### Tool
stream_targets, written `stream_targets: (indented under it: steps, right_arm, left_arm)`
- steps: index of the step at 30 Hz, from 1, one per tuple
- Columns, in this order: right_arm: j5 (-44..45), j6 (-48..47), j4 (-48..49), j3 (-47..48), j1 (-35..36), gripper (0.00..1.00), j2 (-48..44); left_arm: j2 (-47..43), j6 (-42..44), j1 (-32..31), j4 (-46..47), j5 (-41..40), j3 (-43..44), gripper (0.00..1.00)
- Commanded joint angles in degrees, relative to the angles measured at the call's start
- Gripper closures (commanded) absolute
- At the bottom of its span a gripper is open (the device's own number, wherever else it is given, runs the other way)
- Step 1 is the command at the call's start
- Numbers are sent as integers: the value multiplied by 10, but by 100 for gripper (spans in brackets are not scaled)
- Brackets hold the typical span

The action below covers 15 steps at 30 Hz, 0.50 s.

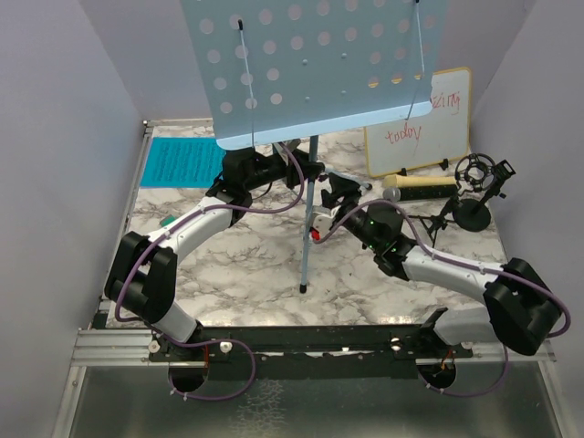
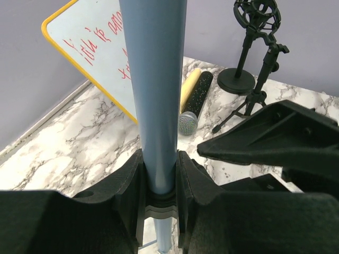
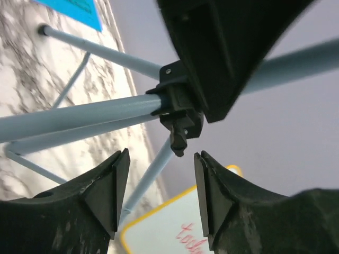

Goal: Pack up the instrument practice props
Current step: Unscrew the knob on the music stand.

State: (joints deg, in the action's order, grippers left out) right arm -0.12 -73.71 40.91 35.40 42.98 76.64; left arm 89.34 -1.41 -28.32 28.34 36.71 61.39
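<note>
Pole [image 2: 156,95] of music rack [image 1: 310,73] sat clamped in L jaws; R jaws stood apart, flanking black collar lever [image 3: 179,140], no contact.

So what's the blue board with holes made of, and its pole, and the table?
The holed board looks like thin painted metal: flat, matte, neatly punched round holes. Its pole looks like painted metal tube, smooth with soft sheen. The table top shows grey marble veins, maybe only a printed cover.
</note>
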Motion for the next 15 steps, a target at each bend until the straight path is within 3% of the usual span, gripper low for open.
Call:
stream_targets:
  steps: [1,7,15]
  right_arm:
    - [-58,300,-62,9,-18,39,-51]
    - [-64,608,-25,1,-57,28,-77]
    - [-119,949,6,8,-141,27,-75]
  left_arm:
    - [29,-1,-1,-173,-5,-43,100]
    - [25,0,-1,-173,-6,-44,100]
    - [22,-2,-1,-169,-6,-44,100]
